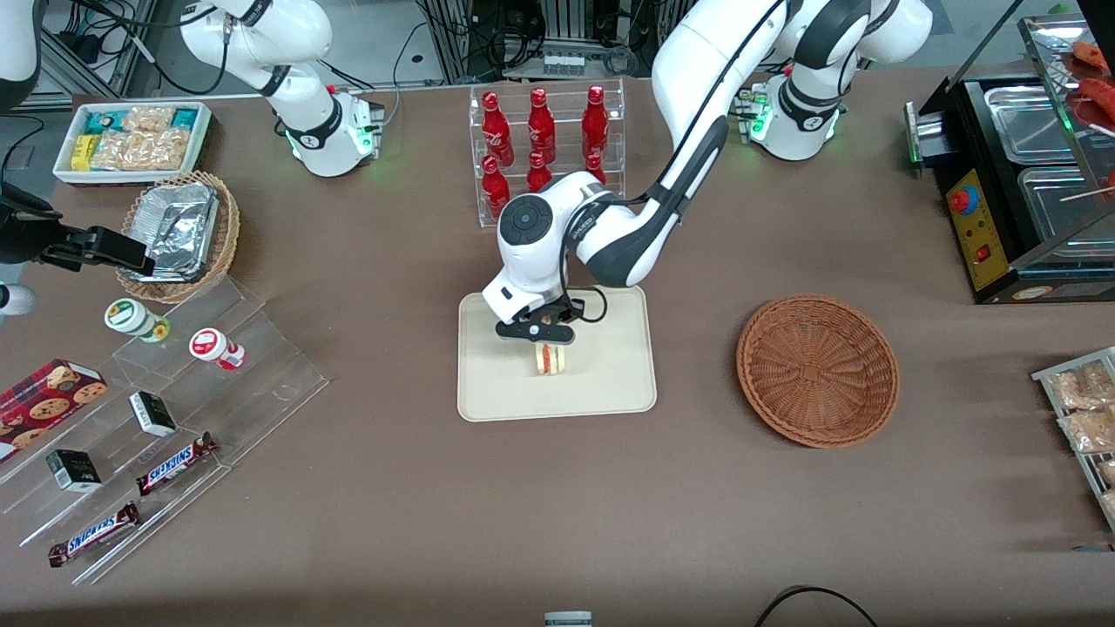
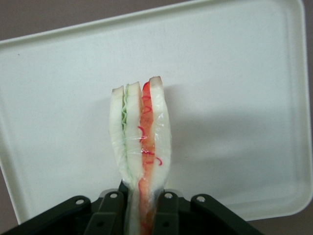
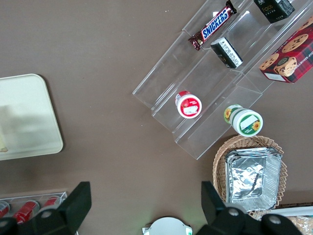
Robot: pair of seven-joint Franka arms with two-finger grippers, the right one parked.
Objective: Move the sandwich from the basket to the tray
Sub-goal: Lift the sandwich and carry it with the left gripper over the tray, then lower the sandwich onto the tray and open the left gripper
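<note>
Your counter [image 1: 366,488] carries, from largest to smallest of the task's things, the tray [image 1: 610,383], the basket [image 1: 817,370] and the sandwich [image 1: 550,358]. The basket sits at about three o'clock from the tray, well apart from it, and nothing shows inside it. The gripper [image 1: 542,342] hangs over the tray, with the sandwich pinched between its fingers [image 2: 106,215] and held upright on edge, its tip pointing away from the gripper and down toward the tray.

Watch the release. You hold a narrow wedge standing on edge, so if you let go while it is still clear of the tray's floor, I judge it will topple, and I cannot say which way. The clear wrap looks slick and soft, so it may cling to one finger and drag the wedge along when you lift. The squeeze is already bowing the bread; pressing harder could crush it.

The sandwich shows pale white slices with a green layer on one side and red filling on the other, under wrinkled clear film.
</note>
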